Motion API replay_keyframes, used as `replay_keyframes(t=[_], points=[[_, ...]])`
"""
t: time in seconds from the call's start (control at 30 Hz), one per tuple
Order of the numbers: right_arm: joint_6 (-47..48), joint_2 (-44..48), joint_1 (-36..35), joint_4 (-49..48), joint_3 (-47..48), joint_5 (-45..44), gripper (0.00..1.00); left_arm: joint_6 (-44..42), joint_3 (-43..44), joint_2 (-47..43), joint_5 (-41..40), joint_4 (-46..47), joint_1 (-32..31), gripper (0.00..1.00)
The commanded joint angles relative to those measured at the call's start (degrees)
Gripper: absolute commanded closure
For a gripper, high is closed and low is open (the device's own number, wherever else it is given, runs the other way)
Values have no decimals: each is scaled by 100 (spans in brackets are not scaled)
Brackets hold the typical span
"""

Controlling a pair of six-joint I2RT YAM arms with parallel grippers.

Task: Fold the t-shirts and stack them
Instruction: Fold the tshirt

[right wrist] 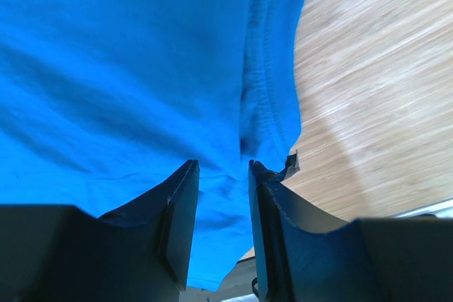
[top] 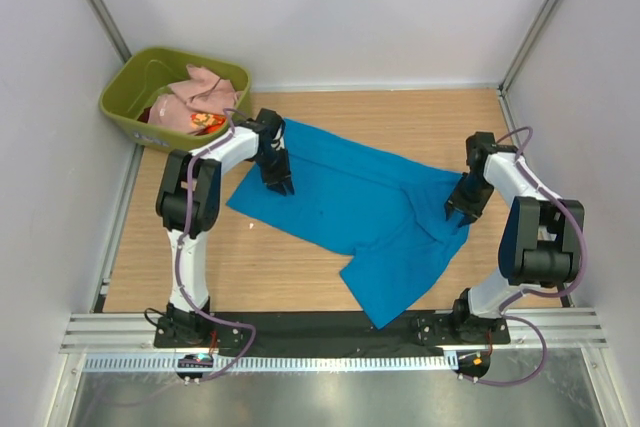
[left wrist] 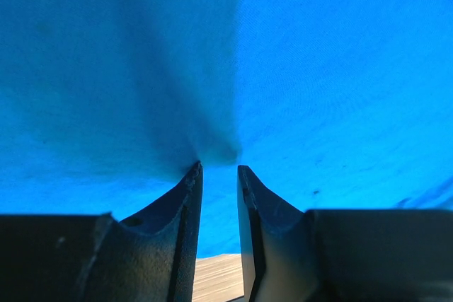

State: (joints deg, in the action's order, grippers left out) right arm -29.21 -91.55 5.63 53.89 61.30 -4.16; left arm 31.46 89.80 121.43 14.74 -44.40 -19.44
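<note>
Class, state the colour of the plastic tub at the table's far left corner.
The tub is olive green, seen best in the top external view.

top cam high at 6 o'clock, looking down on whole table (top: 400,117), left wrist cam tight on blue t-shirt (top: 350,212), 10 o'clock edge, right wrist cam tight on 3 o'clock hem, shirt shared by all

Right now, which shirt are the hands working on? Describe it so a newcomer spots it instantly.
On the wooden table, across its middle, the blue t-shirt lies spread out, left hand pinching it near one end and right hand open above the other. It is the only shirt on the table; the pink shirt sits crumpled in the olive-green tub at the far-left corner.
</note>
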Motion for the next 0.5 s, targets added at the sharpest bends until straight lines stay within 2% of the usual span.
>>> replay_keyframes(t=[0.0, 0.2, 0.47], points=[[-67, 198, -27, 42, -153, 598, 60, -96, -59, -207, -121, 90, 11, 72], [-225, 647, -27, 140, -654, 794, 57, -53, 73, -383, -33, 2, 11, 73], [-199, 445, -27, -308, -988, 794, 59, -114, 327, -532, -129, -244, 2, 72]])
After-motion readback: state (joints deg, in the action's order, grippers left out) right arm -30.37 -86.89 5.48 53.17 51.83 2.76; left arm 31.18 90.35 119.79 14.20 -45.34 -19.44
